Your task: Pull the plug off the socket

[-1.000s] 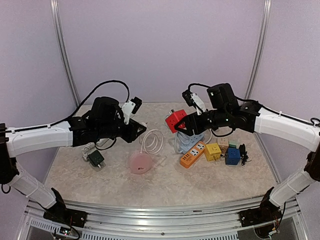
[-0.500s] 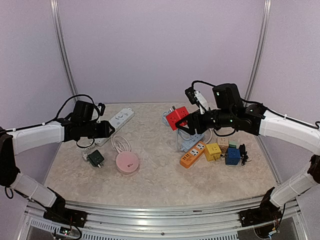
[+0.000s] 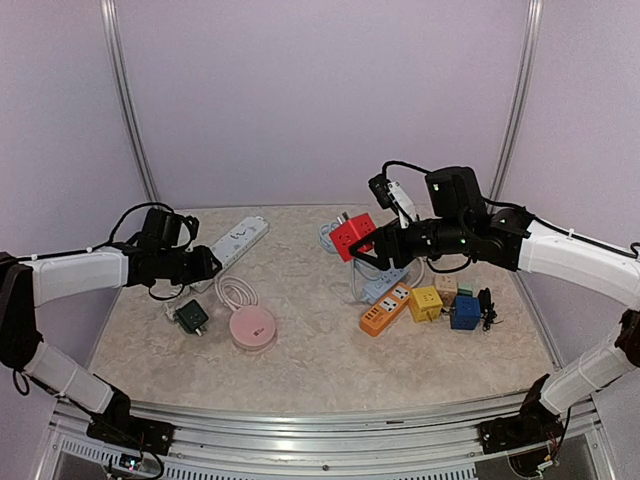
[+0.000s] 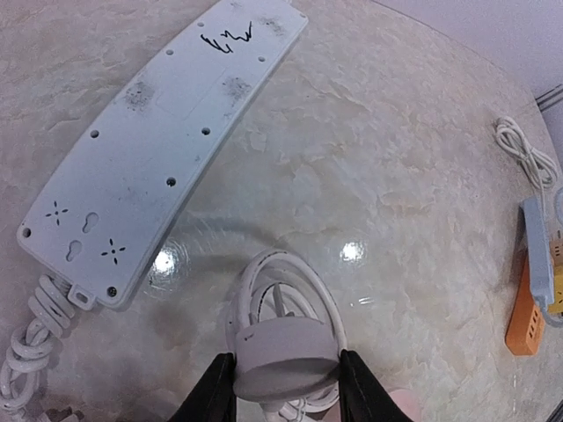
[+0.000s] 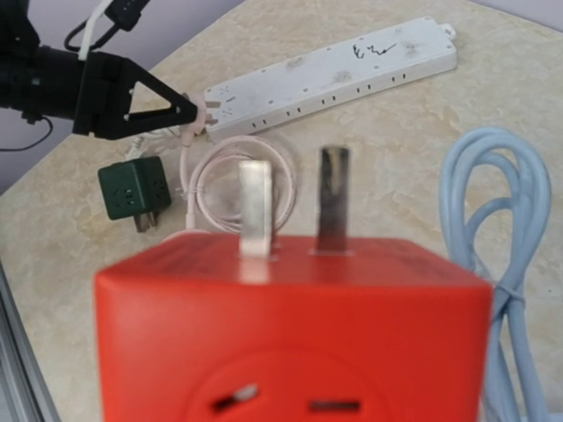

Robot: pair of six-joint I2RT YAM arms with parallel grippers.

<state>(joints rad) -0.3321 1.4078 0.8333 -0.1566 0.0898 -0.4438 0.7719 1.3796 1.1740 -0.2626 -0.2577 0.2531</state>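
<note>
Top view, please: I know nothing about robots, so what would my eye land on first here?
The bright red cube socket, held above the table at centre right by the right end effector, stands out most. On the table beside it lie an orange strip, a yellow cube and a blue cube. At left, the left end effector grips a white plug.

Red cube socket (image 5: 295, 343) blurry, base off-frame; pink puck (image 4: 405, 406) barely in frame

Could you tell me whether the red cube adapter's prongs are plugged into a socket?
No, both metal prongs of the red cube adapter stand bare, with nothing fitted over them.
</note>
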